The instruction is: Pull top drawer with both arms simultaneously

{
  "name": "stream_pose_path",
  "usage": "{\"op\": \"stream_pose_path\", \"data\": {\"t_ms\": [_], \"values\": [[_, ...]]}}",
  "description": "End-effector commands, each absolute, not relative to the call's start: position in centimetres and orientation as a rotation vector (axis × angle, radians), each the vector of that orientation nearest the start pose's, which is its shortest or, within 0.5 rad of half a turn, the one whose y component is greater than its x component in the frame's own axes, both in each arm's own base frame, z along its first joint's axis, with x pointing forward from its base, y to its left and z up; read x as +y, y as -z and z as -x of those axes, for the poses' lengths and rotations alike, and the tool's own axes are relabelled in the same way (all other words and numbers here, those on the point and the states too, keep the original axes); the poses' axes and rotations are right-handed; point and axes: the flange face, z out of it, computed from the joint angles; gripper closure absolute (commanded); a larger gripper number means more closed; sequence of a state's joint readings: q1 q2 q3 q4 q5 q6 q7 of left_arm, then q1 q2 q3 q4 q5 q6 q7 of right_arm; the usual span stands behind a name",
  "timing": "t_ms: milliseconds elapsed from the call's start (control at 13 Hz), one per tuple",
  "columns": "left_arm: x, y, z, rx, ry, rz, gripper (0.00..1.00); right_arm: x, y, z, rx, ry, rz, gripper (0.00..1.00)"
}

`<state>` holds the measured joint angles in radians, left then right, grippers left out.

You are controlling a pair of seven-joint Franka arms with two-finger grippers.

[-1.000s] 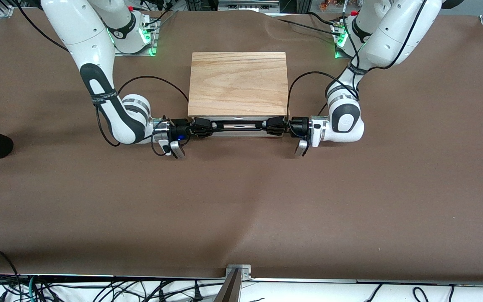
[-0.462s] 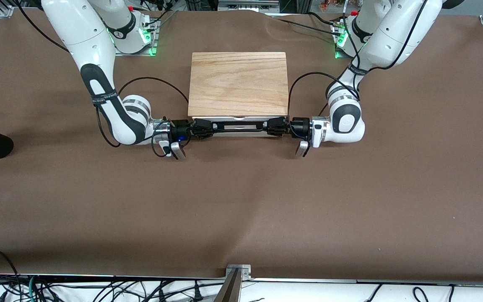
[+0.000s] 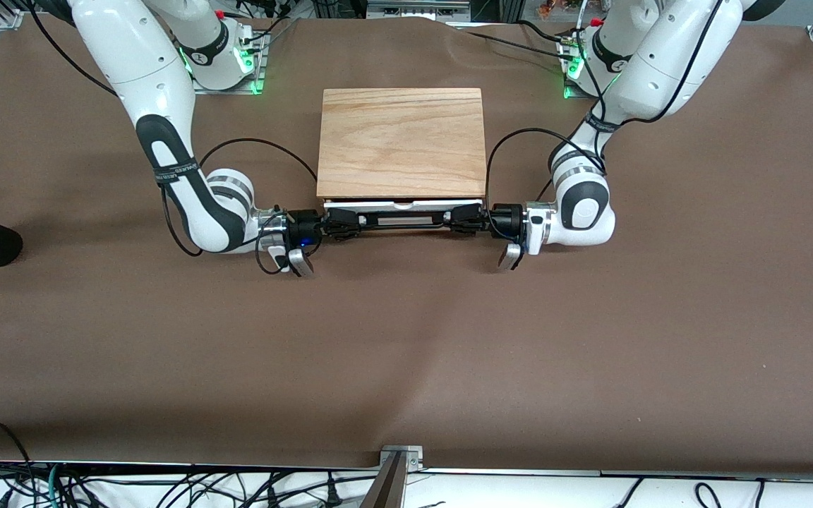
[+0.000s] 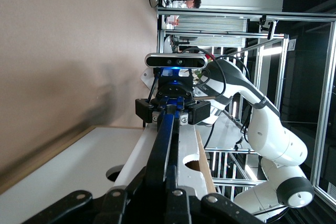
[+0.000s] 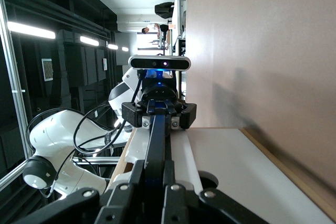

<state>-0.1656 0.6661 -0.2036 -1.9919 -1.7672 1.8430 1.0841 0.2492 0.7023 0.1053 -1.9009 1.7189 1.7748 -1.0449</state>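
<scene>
**Top drawer: keep the two pulls matched**

Top drawer [image 3: 404,205], a wide shallow one with a white front panel and a long thin black bar handle [image 3: 404,216], sits in the cabinet under the light oak-grain top board [image 3: 401,143], in the middle of the brown table cover [image 3: 406,339]. It stands out only a sliver: a narrow strip of white panel shows at the board's edge nearest the front camera, with the small notch in its top edge just visible. Judging by that, the pull has barely begun.

Both grippers lie level along the handle, one at each end. The left gripper [image 3: 464,216], on the arm from the left arm's end of the table, has its black fingers closed round the bar; the right gripper [image 3: 341,219] clamps the bar's other end the same way. Each wrist view looks straight down the bar [image 4: 167,140] to the other gripper [image 5: 158,115], and the white panel [image 5: 247,171] runs alongside.

To do this step well, both arms should draw toward the front camera at one speed and along one straight line, square to the panel. If one hand leads, the drawer will likely skew and bind in its runners. Keep the grips firm and the wrists level, so the bar is pulled and not twisted or lifted.
</scene>
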Motion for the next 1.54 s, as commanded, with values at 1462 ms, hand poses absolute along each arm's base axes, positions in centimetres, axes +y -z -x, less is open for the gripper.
{"op": "stream_pose_path", "data": {"t_ms": [1462], "values": [[-19.1, -11.8, -62.4, 0.105, -0.081, -1.737, 1.0, 25.5, -23.7, -65.6, 0.037, -0.011, 1.545, 1.0]]}}
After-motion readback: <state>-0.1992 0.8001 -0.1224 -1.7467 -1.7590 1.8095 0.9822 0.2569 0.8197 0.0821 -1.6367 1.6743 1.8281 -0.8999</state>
